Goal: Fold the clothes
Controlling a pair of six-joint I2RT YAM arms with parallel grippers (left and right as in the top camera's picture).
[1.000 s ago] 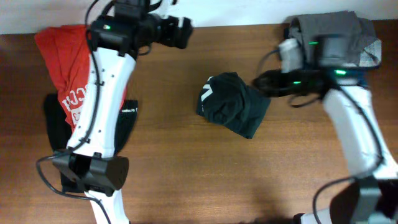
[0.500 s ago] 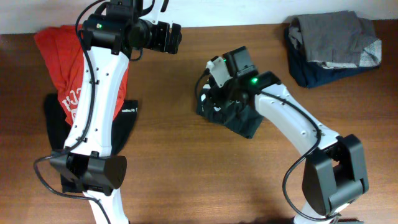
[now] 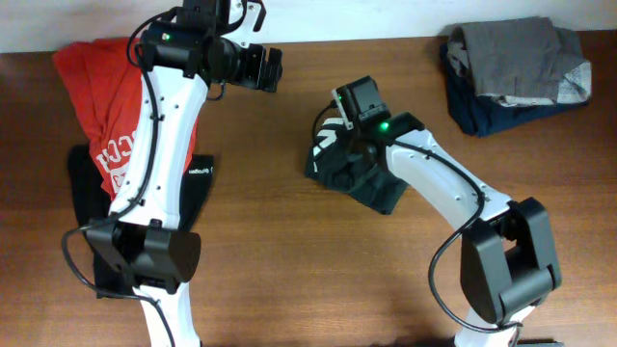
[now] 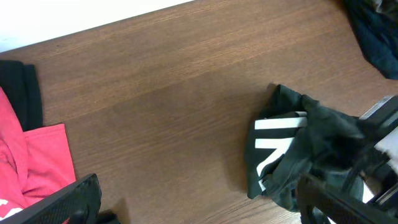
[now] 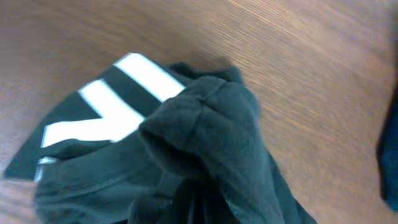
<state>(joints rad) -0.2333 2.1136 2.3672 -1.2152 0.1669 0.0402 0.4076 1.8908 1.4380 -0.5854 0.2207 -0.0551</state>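
Item inspected: the dark garment (image 3: 326,166). It lies crumpled in a heap on the wooden table (image 3: 289,260), directly beneath the right gripper (image 3: 354,146). White stripe print shows on the side of the heap to that gripper's left.

Right gripper: I find it down in the heap with its jaws closed on a gathered ridge of the fabric. In the right wrist view this ridge rises toward the camera. The fingertips themselves are hidden by cloth, so I cannot report how much material is caught. From overhead, the right arm lies across the garment and covers its middle; the left side and most of the near side show.

Left gripper (image 3: 262,69): jaws spread wide, holding nothing. It hangs above bare wood, up and to the left of the right gripper, and apart from the heap. In its wrist view the striped side of the heap sits ahead and to its right, with open tabletop between.

Surroundings: a red garment (image 3: 96,87) with white print lies to the left gripper's left, under that arm and overlapping a black garment (image 3: 198,183) with small white lettering. A grey garment (image 3: 521,53) rests on a navy one (image 3: 482,116), well apart to the right gripper's right, near the far edge.
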